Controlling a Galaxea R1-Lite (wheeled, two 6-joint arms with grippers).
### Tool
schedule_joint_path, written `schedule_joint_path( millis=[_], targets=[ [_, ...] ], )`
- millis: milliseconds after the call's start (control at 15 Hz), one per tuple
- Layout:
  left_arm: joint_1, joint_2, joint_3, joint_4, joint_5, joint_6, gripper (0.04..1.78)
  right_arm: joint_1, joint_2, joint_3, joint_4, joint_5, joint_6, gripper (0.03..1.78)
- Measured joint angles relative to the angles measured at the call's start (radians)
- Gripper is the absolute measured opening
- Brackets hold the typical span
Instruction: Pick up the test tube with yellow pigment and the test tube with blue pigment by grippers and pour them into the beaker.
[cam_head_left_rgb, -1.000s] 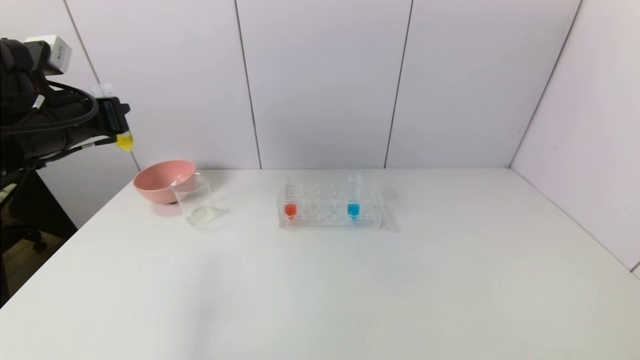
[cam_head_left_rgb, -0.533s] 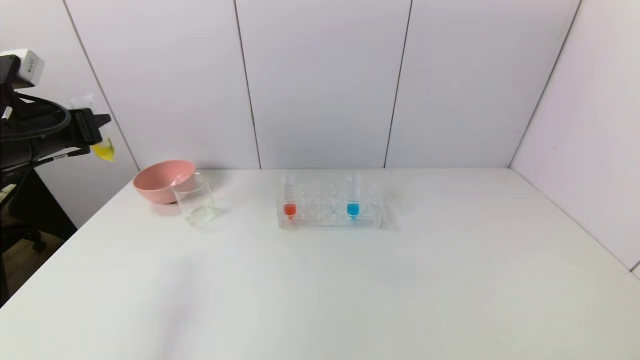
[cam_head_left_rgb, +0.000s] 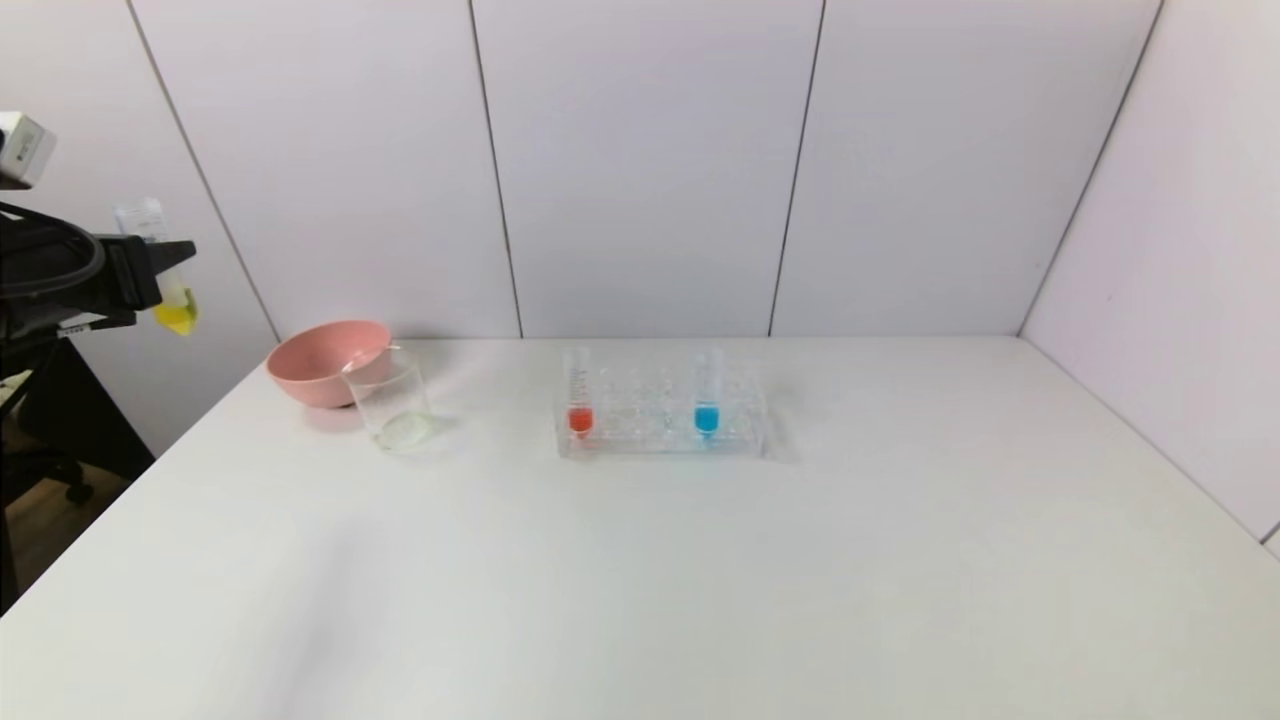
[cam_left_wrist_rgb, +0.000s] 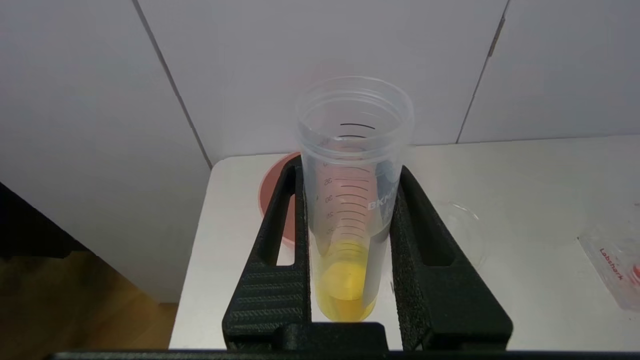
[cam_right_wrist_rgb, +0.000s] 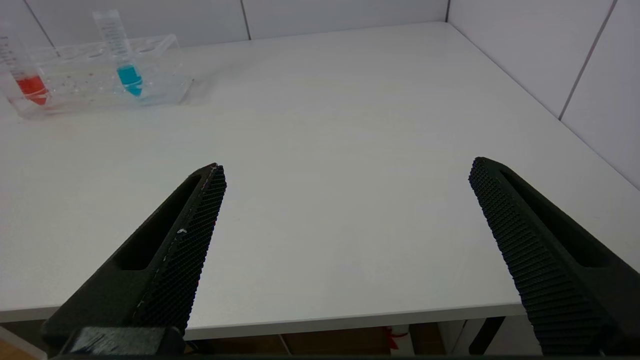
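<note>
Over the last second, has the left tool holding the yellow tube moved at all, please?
Yes. The left tool, shut on the yellow tube, has drifted left, away from the pink bowl.

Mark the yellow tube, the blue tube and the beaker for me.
test tube with yellow pigment (cam_left_wrist_rgb: 346, 285): left wrist view, on the yellow liquid at its bottom.
test tube with blue pigment (cam_head_left_rgb: 707, 419): head view, on the blue liquid.
beaker (cam_head_left_rgb: 392, 400): head view, on its clear side wall.
</note>
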Motion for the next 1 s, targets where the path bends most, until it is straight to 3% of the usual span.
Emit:
schedule_joint_path(
  millis=[467, 667, 1000],
  targets=[
    [0.029, 0.059, -0.045, 0.038, -0.077, 0.191, 0.47, 0.0, 0.0, 0.0, 0.0, 0.0, 0.0, 1.77],
    [0.016, 0.087, -0.111, 0.183, -0.183, 0.275, 0.47, 0.0, 0.0, 0.0, 0.0, 0.0, 0.0, 1.77],
    [0.012, 0.12, -0.213, 0.432, -0.196, 0.457, 0.47, 0.0, 0.0, 0.0, 0.0, 0.0, 0.0, 1.77]
  ],
)
